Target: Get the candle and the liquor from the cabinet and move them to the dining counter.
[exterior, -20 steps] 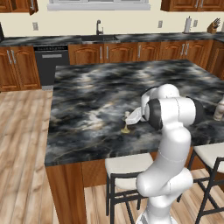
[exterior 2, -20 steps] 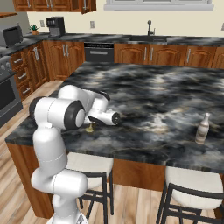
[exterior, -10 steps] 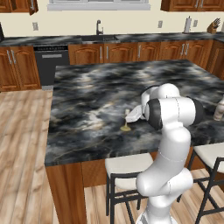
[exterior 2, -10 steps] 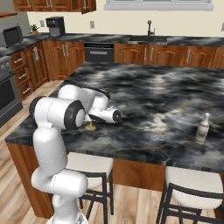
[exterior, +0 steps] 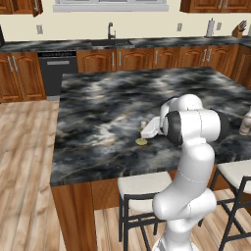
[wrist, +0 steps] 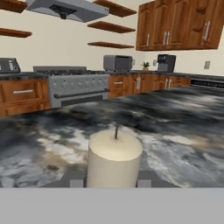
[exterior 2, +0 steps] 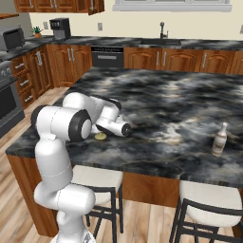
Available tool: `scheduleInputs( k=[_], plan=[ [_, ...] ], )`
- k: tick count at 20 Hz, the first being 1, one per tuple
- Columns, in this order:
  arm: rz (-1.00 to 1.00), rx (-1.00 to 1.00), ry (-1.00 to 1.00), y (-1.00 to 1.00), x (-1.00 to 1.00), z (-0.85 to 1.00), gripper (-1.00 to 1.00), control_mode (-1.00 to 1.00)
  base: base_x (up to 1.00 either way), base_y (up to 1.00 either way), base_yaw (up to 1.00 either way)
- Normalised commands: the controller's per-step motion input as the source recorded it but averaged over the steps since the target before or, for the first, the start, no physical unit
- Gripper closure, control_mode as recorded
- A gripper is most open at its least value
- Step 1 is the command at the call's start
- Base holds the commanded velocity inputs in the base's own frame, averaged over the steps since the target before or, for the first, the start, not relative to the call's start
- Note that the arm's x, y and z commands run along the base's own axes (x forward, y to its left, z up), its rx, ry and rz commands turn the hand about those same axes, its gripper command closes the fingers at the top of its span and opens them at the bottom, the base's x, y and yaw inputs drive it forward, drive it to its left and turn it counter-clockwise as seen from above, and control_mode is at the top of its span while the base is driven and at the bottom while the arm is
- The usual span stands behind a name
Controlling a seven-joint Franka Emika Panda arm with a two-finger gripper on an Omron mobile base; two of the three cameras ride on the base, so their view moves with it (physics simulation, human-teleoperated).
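We are nearly finishing: the liquor (exterior 2: 219,139) is already standing on the dining counter (exterior 2: 171,102), and our gripper (wrist: 112,183), fingers narrowed around the candle (wrist: 114,158), is setting its foot on the marbled top.

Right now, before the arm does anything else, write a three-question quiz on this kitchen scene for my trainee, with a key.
1. True or false: the bottle stands upright on the island counter.
2. Which thing sits between the gripper fingers: A a cup, B the candle, C a spoon?
3. Fill in: the candle's round foot rests on the ____.

Key: 1 true. 2 B. 3 island counter.
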Motion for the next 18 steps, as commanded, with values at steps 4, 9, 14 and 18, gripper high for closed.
scheduleInputs(
  k=[4, 9, 14, 18],
  plan=[
    [0.0, 0.0, 0.0, 0.01, 0.0, 0.0, 1.0, -1.0, 0.0, 0.0, 0.0],
    [0.0, 0.0, 0.0, 0.0, 0.0, 0.0, -1.0, -1.0, 0.0, 0.0, 0.0],
    [0.0, 0.0, 0.0, 0.0, 0.0, 0.0, -1.0, -1.0, 0.0, 0.0, 0.0],
    [0.0, 0.0, 0.0, 0.0, 0.0, 0.0, -1.0, -1.0, 0.0, 0.0, 0.0]
  ],
)
